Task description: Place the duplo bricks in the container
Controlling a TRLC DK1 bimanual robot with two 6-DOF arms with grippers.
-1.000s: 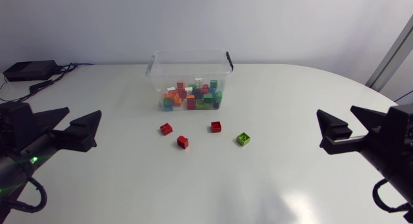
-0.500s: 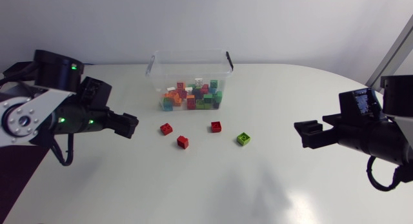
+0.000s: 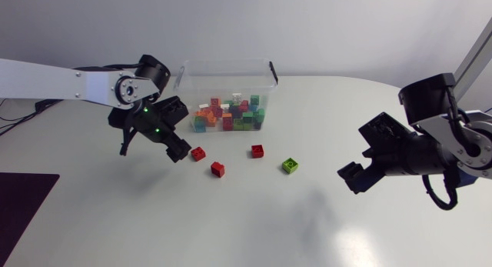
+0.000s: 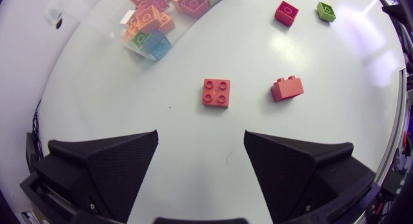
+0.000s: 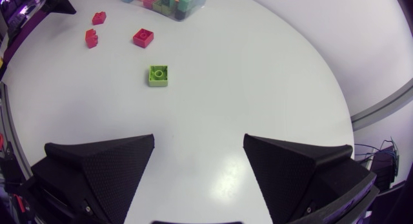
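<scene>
Left fingers (image 4: 103,166) spread, brick (image 4: 215,93) ahead, seemingly untouched

Both wrist views cut off the container (image 4: 97,17), and its bricks (image 4: 151,20) are too jumbled to count.

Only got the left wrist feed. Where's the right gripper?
Observer: The right gripper hangs over bare table, on the far side of the green brick from the container, not touching the brick.
Operator: Open or shut?
Observer: Open. Its own wrist view shows the fingers spread, with nothing between them.
</scene>
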